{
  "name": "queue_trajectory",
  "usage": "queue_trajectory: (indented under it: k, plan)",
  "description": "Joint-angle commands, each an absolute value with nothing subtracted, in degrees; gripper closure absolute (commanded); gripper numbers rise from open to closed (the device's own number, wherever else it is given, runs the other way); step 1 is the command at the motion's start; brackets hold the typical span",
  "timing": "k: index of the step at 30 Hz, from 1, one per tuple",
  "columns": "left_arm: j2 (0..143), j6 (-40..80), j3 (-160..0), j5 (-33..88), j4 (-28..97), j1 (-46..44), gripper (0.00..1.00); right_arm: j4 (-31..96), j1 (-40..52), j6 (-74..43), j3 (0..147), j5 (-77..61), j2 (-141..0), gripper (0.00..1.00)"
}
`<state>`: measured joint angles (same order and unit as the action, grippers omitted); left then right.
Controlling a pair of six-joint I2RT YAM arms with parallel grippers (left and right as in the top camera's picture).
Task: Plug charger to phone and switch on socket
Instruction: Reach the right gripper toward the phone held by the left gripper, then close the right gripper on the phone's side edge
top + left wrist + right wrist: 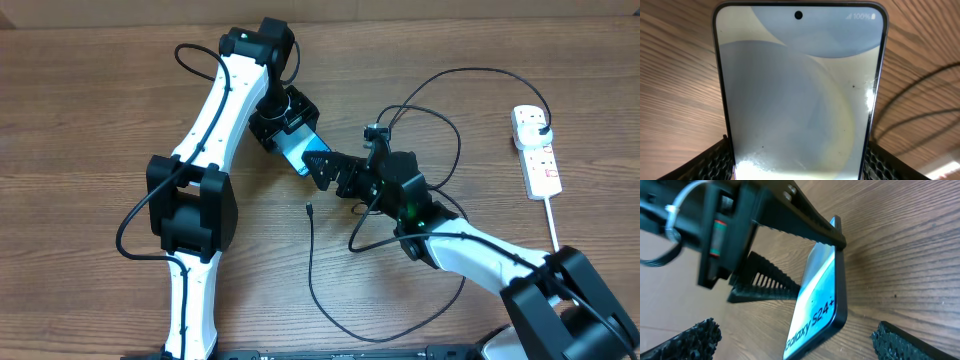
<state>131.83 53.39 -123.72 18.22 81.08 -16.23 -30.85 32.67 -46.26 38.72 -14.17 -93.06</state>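
The phone (294, 150), screen lit pale blue, is held up above the table's middle. My left gripper (284, 128) is shut on its long sides; in the left wrist view the phone (800, 90) fills the frame between the jaws (797, 162). My right gripper (318, 166) is open, its fingers either side of the phone's near short end (815, 295), not touching it. The charger cable (311, 262) lies loose, its connector tip (309, 210) on the wood just in front of the right gripper. The socket (536, 150) lies at the far right with a black plug (540, 123) in it.
The charger's cable loops widely behind and in front of the right arm (470, 250). The socket's white cord (553, 228) runs toward the near right edge. The left arm (210, 150) stretches over the left half of the table.
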Motion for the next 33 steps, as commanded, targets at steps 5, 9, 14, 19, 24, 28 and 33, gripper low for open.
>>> queue_trajectory:
  k: [5,9,14,19,24,28,33]
  plan:
    - [131.4,56.8,-123.9,28.2,79.7,-14.9,0.96,-32.1,32.8,-45.3,41.1,-11.3,-95.3,0.04]
    - [131.4,56.8,-123.9,31.7,79.6,-14.9,0.96,-32.0,32.8,-46.5,41.1,-9.0,-95.5,0.04]
    - [131.4,56.7,-123.9,32.4,79.6,-15.2,0.96,-32.1,32.8,-49.6,42.0,-8.6,-97.9,0.07]
    - [131.4,56.8,-123.9,28.8,79.7,-15.8,0.96,-32.1,32.8,-49.7,43.6,-8.8,-99.7,0.13]
    - [131.4,57.1,-123.9,27.0,79.4,-16.2,0.95,-29.3,32.8,-49.7,46.2,-6.8,-100.0,0.24]
    - [131.4,58.0,-123.9,26.3,79.2,-16.2,0.95,-26.2,32.8,-49.7,48.2,-5.2,-100.5,0.32]
    - [131.4,59.7,-123.9,23.8,78.7,-16.2,0.96,-21.7,32.8,-51.1,51.4,-5.2,-102.7,0.41]
